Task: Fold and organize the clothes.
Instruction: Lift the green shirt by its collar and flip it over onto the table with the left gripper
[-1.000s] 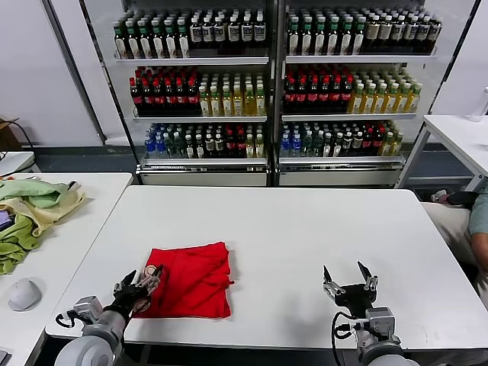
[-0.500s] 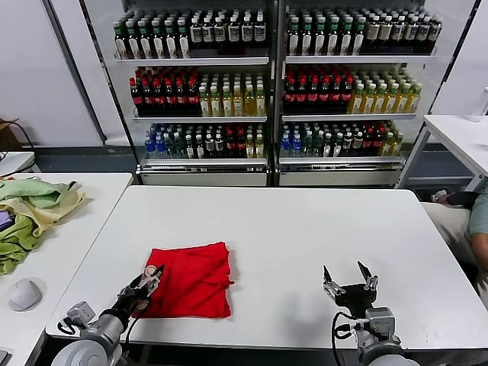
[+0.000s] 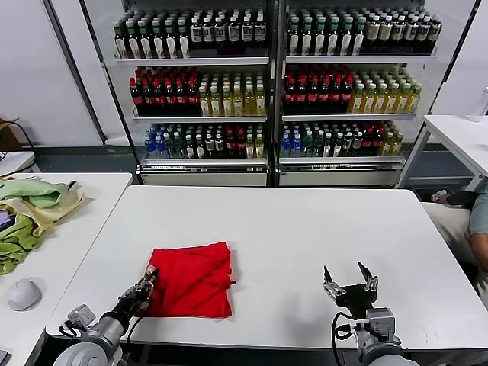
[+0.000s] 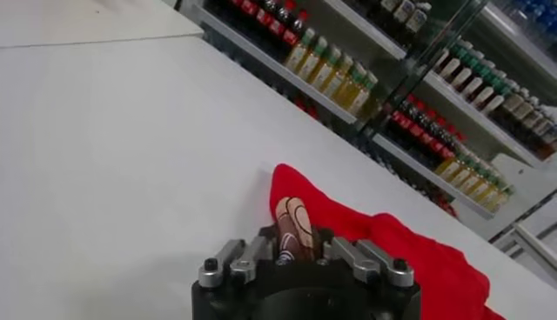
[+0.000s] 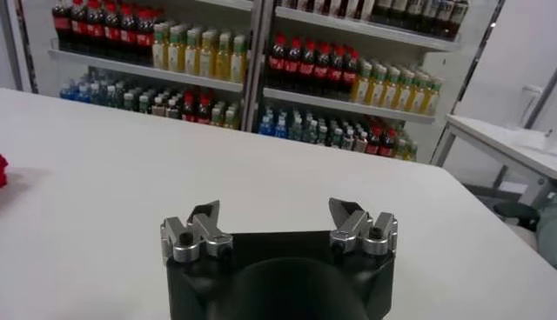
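**Q:** T-shirt (image 3: pixel 192 279), red and folded — where is it lying, and what is touching it?

**A:** It is lying on the white surface (image 3: pixel 305 229), toward the robot's near-left side. The left tool (image 3: pixel 145 284) is meeting its near-left corner; in the left wrist view the two fingers (image 4: pixel 294 228) are closing at the shirt's (image 4: pixel 383 252) red edge, not yet pinching the cloth there. The rest of the garment is resting flat, its folds bunching toward the far-right corner.

**Q:** What is the right tool doing?

**A:** The right tool (image 3: pixel 349 276) is hovering over bare surface near the front edge, well apart from the shirt. Its jaws are standing wide apart and holding nothing, as the right wrist view (image 5: pixel 278 228) confirms.

**Q:** What is lying farther off?

**A:** On the side surface to the robot's left, pale green and yellow cloths (image 3: pixel 34 210) are piling up, with a grey mouse (image 3: pixel 24 293) nearer the robot. Beyond the main surface, bottle shelves (image 3: pixel 267 91) are filling the background.
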Tool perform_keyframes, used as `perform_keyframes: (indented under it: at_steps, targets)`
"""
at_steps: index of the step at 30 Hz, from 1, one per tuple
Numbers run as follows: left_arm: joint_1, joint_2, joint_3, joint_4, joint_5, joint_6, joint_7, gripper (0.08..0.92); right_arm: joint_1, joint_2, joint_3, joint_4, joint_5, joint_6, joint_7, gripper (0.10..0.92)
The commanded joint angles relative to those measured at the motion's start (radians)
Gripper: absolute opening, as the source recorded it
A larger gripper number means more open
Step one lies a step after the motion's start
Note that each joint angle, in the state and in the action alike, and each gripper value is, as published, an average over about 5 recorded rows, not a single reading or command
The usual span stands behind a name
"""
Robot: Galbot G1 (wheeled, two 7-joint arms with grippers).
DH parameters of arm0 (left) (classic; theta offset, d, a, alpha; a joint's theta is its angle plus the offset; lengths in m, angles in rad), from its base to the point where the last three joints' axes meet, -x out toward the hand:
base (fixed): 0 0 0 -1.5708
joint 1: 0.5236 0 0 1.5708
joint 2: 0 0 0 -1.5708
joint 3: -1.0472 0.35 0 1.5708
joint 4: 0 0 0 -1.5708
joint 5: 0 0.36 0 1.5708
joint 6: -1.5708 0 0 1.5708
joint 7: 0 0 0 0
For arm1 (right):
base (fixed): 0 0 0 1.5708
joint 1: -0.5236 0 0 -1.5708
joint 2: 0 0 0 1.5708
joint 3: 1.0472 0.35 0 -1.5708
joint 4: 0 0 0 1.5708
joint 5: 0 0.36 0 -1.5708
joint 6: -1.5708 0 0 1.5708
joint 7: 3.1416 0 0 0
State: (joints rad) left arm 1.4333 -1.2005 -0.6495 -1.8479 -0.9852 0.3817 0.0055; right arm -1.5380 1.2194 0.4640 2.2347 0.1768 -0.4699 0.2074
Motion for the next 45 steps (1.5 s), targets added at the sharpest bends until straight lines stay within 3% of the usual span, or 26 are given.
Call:
perform_keyframes:
  at_steps: [1,4,7,12,17,20,23,25,30,33,36,39,45]
  targets:
    - [-0.005,0.002,-0.01,-0.009,-0.005,-0.018,-0.002,0.256,0.001,0.002,0.001,0.0,-0.001,0.004,0.0,0.823]
    - [-0.001,0.007,-0.044,-0.074,-0.033,0.012,-0.047,0.178,0.0,0.002,0.002,0.001,-0.001,0.007,0.0,0.823]
    - [0.003,0.029,-0.139,-0.171,-0.072,0.117,-0.141,0.141,-0.001,0.001,0.006,0.003,-0.001,0.01,0.001,0.823]
    - [0.029,0.111,-0.352,-0.295,-0.14,0.204,-0.324,0.135,-0.003,0.0,0.012,0.001,0.0,0.018,-0.001,0.823]
    - [0.079,0.215,-0.531,-0.364,-0.177,0.206,-0.401,0.135,0.007,-0.003,0.009,-0.003,0.004,0.022,-0.002,0.823]
    - [0.105,0.269,-0.539,-0.422,-0.159,0.207,-0.434,0.135,0.018,-0.005,0.004,-0.007,0.006,0.02,-0.002,0.823]
    - [0.091,0.276,-0.424,-0.462,-0.029,0.207,-0.449,0.135,0.027,-0.003,-0.003,-0.012,0.007,0.02,-0.002,0.823]
    - [0.061,0.234,-0.237,-0.473,0.16,0.207,-0.446,0.135,0.028,0.0,-0.006,-0.012,0.006,0.019,-0.001,0.823]
    - [-0.011,0.007,0.367,-0.443,0.87,0.203,-0.352,0.135,0.034,0.002,-0.014,-0.006,0.003,0.012,0.002,0.823]
    - [-0.018,-0.117,0.611,-0.341,1.308,0.184,-0.298,0.135,0.036,0.003,-0.016,-0.003,-0.001,0.008,0.003,0.823]
    - [-0.014,-0.193,0.707,-0.235,1.576,0.138,-0.307,0.135,0.029,0.003,-0.012,0.004,-0.003,0.007,0.003,0.823]
    - [-0.029,-0.249,0.719,-0.181,1.763,0.112,-0.323,0.135,0.021,0.002,-0.006,0.01,-0.005,0.008,0.002,0.823]
    - [-0.084,-0.288,0.669,-0.151,1.955,0.087,-0.323,0.135,0.017,0.003,-0.006,0.011,-0.009,0.008,0.001,0.823]
